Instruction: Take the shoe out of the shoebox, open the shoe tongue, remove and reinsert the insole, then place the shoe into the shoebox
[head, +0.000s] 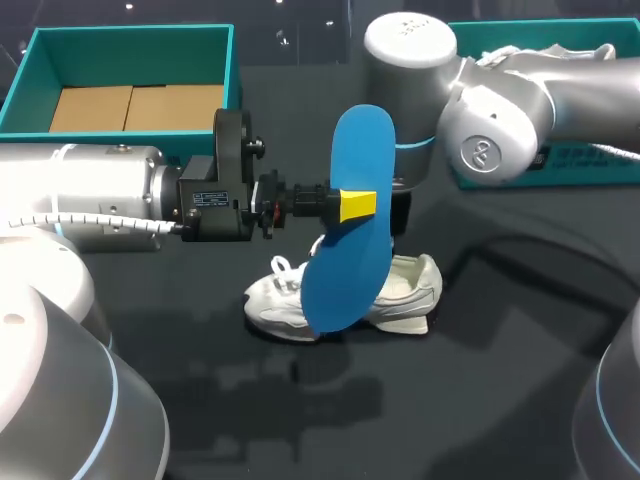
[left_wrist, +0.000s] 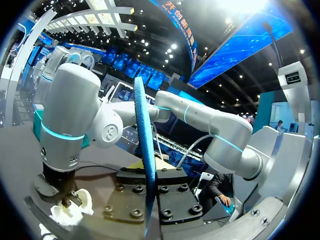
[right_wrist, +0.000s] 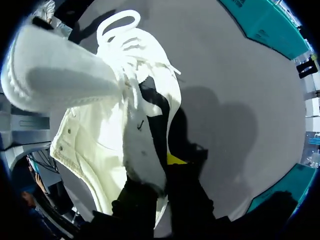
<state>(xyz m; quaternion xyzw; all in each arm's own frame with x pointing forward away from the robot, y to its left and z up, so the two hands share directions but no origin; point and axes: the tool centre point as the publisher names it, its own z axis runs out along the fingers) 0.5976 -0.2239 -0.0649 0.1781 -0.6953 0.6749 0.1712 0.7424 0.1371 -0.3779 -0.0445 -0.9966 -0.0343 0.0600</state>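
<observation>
My left gripper (head: 357, 205) is shut on a blue insole (head: 352, 215) and holds it upright above the table. In the left wrist view the insole (left_wrist: 142, 115) stands edge-on between the fingers. Below it a white shoe (head: 405, 295) lies on its sole on the dark table, toe toward the left. My right arm (head: 480, 130) comes down behind the insole to the shoe's opening. In the right wrist view my right gripper (right_wrist: 159, 172) is shut on the rim of the shoe (right_wrist: 95, 140), whose padded tongue (right_wrist: 55, 70) is folded out ahead. The teal shoebox (head: 130, 45) stands at the back left.
A second teal box part (head: 560, 175) lies at the back right, under my right arm. The shoe's laces (head: 283, 270) hang loose at its toe end. Bare dark table (head: 400, 400) stretches in front of the shoe.
</observation>
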